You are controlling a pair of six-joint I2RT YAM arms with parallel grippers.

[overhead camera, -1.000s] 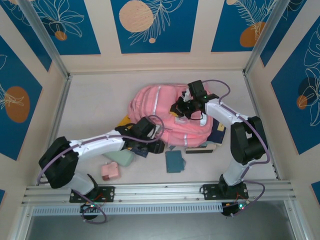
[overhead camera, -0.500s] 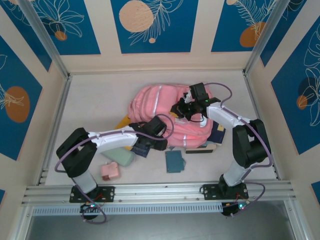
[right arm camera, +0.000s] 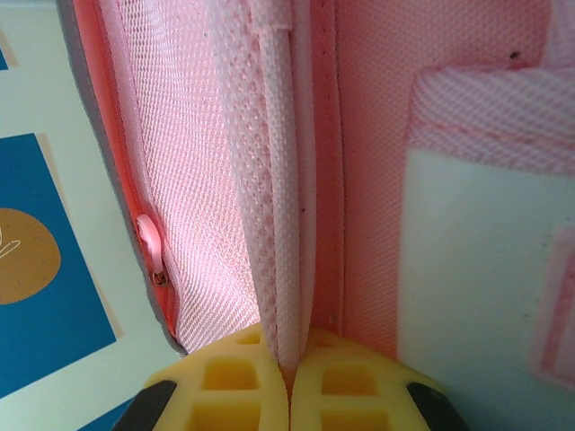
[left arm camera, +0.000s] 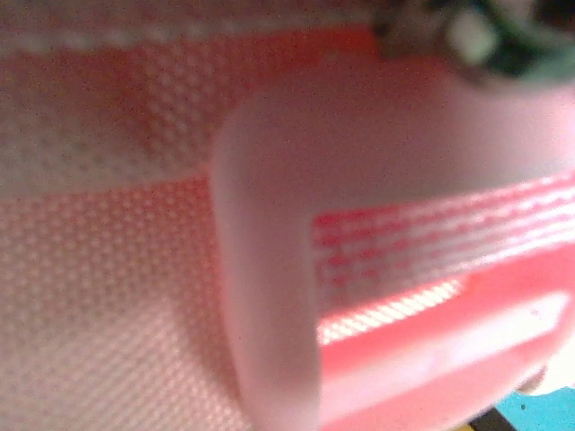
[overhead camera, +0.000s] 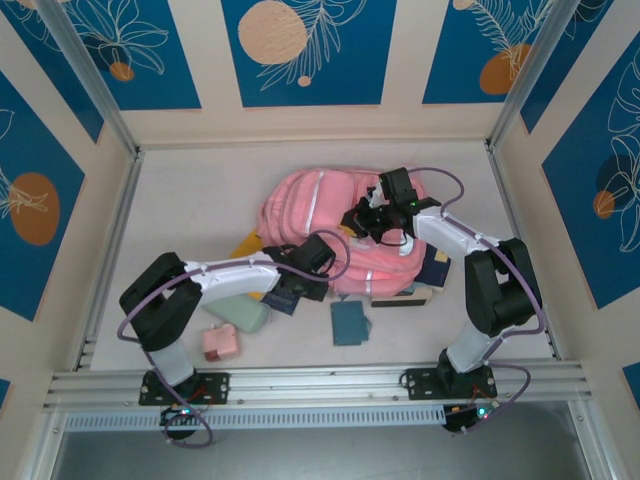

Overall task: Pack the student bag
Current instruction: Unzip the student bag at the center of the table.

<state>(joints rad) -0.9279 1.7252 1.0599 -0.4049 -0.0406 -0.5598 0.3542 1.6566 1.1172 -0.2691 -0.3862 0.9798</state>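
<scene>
Right wrist view: right gripper (right arm camera: 287, 377) clenched on a piped seam of the student bag (right arm camera: 269, 180), pink mesh lining on either side (likely lifting the mouth so things can go in). Top view: bag lies mid-table, 12 o'clock from the arm bases. Left gripper (overhead camera: 303, 280) sits at the bag's 7 o'clock edge. Its own camera gives blurred fabric and a strap loop (left arm camera: 269, 269), so clenched or released, cannot tell. Teal booklet (overhead camera: 350, 322) at 6 o'clock and small pink pouch (overhead camera: 220, 343) at 8 lie unpacked.

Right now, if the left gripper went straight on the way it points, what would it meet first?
Probably the backpack: its pink fabric sits close ahead of the left gripper, though blur hides exact depth.
</scene>
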